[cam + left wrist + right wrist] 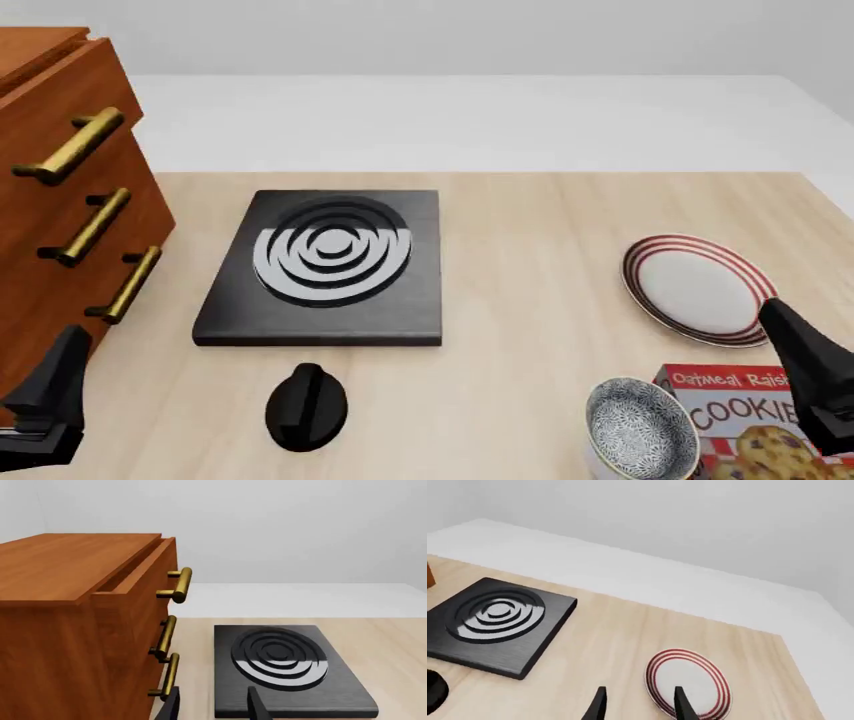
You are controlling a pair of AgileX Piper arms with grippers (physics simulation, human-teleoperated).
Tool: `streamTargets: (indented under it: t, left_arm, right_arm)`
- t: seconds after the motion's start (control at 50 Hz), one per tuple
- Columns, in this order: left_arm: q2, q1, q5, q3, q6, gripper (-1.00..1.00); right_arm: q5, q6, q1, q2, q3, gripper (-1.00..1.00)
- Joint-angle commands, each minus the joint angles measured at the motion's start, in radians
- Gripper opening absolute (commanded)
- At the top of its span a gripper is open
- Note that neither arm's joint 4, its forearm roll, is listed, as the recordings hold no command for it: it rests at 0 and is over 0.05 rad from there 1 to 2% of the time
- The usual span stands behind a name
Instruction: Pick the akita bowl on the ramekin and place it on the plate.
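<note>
The akita bowl (642,428) sits just beside the cookie box (747,425), nearer the camera than the plate (697,289); the ramekin under it barely shows. It is probably rigid, light and glazed-slick, so a pinch across the rim suits best. The right gripper (637,705) and left gripper (212,706) both stand apart, empty.
</note>
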Motion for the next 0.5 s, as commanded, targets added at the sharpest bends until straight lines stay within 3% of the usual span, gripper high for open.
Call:
streamTargets:
  t: [0.02, 0.04, 0.1, 0.12, 0.14, 0.18, 0.28, 0.5]
  left_arm:
    - [0.0, 0.0, 0.0, 0.0, 0.0, 1.0]
    - [0.0, 0.0, 0.0, 0.0, 0.0, 1.0]
    - [0.0, 0.0, 0.0, 0.0, 0.0, 1.0]
    - [0.0, 0.0, 0.0, 0.0, 0.0, 1.0]
    - [0.0, 0.0, 0.0, 0.0, 0.0, 1.0]
    - [0.0, 0.0, 0.0, 0.0, 0.0, 1.0]
    - [0.0, 0.0, 0.0, 0.0, 0.0, 1.0]
    - [0.0, 0.0, 0.0, 0.0, 0.0, 1.0]
  right_arm:
    - [0.085, -0.058, 0.108, 0.112, -0.062, 1.0]
    - [0.102, -0.034, 0.121, 0.113, -0.074, 1.0]
    - [0.154, -0.033, 0.129, 0.103, -0.114, 1.0]
    - [0.16, -0.047, 0.127, 0.106, -0.118, 1.0]
    - [0.168, -0.097, 0.134, 0.105, -0.121, 1.0]
    - [0.169, -0.068, 0.167, 0.127, -0.121, 1.0]
    - [0.18, -0.127, 0.214, 0.155, -0.09, 1.0]
    - [0.299, -0.182, 0.288, 0.178, -0.101, 1.0]
